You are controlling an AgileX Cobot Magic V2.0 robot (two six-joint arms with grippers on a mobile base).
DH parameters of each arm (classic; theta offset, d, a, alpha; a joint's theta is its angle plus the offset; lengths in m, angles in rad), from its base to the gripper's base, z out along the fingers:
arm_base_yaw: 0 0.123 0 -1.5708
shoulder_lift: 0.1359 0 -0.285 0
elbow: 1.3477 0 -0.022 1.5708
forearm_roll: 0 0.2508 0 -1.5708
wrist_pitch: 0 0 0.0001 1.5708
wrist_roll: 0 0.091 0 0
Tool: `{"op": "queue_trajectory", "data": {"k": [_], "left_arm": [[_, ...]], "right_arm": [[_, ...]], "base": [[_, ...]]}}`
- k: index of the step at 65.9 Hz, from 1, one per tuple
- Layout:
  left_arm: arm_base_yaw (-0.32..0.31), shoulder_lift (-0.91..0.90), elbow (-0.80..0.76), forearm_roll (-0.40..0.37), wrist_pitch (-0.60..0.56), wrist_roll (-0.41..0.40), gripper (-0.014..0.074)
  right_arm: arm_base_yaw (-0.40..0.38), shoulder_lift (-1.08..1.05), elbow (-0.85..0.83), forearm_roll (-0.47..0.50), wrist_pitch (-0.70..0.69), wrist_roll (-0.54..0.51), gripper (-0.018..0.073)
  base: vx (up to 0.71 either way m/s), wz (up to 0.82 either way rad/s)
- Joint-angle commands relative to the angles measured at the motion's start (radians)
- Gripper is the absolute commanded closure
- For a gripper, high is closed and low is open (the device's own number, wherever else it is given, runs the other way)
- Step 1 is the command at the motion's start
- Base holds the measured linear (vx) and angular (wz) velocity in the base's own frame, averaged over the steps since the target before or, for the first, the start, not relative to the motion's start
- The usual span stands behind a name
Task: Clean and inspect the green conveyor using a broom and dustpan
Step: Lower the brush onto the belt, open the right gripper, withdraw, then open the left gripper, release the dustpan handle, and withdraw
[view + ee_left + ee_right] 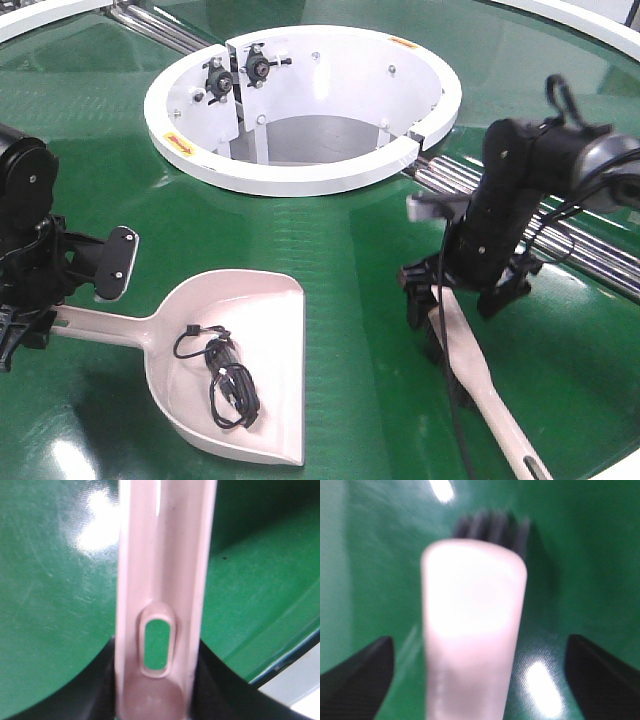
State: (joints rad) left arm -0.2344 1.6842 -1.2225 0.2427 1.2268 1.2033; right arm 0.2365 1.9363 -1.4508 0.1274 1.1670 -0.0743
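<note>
mostly blurred up close, left pincer (157, 682) clamped on dustpan (272, 312), right pincer (480, 677) spread wide astride broom (482, 388)

No text, number or brand can be read in any view. The only label-like marks sit on the top rim of the white ring hub (300, 182) of the green conveyor (350, 290): a yellow sticker (180, 143) at eight o'clock on the ring and a second sticker (402, 42) at two o'clock, both with reddish print too small to make out.
</note>
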Motion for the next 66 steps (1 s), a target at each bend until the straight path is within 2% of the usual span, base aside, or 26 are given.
{"op": "queue_trajectory", "data": {"k": [1,24,39,46,54,66], "left_arm": [[-0.009,-0.036,-0.026,-0.017,0.02,-0.005,0.0619],[-0.009,-0.036,-0.026,-0.017,0.02,-0.005,0.0619],[-0.009,-0.036,-0.026,-0.017,0.02,-0.005,0.0619],[-0.009,-0.036,-0.026,-0.017,0.02,-0.005,0.0619],[-0.009,-0.036,-0.026,-0.017,0.02,-0.005,0.0619],[-0.009,-0.036,-0.026,-0.017,0.02,-0.005,0.0619]], "right_arm": [[-0.008,-0.144,0.017,0.004,-0.138,-0.024,-0.0167],[-0.008,-0.59,0.449,0.004,-0.772,-0.141,-0.0107],[-0.008,-0.89,0.724,0.005,-1.111,-0.167,0.0006],[-0.008,-1.003,0.82,0.005,-1.181,-0.166,0.0084],[-0.008,-1.084,0.878,0.005,-1.167,-0.166,0.0219],[-0.008,-1.134,0.888,0.006,-1.126,-0.166,0.054]], "base": [[0.0,0.0],[0.0,0.0],[0.0,0.0],[0.0,0.0],[0.0,0.0],[0.0,0.0]]}}
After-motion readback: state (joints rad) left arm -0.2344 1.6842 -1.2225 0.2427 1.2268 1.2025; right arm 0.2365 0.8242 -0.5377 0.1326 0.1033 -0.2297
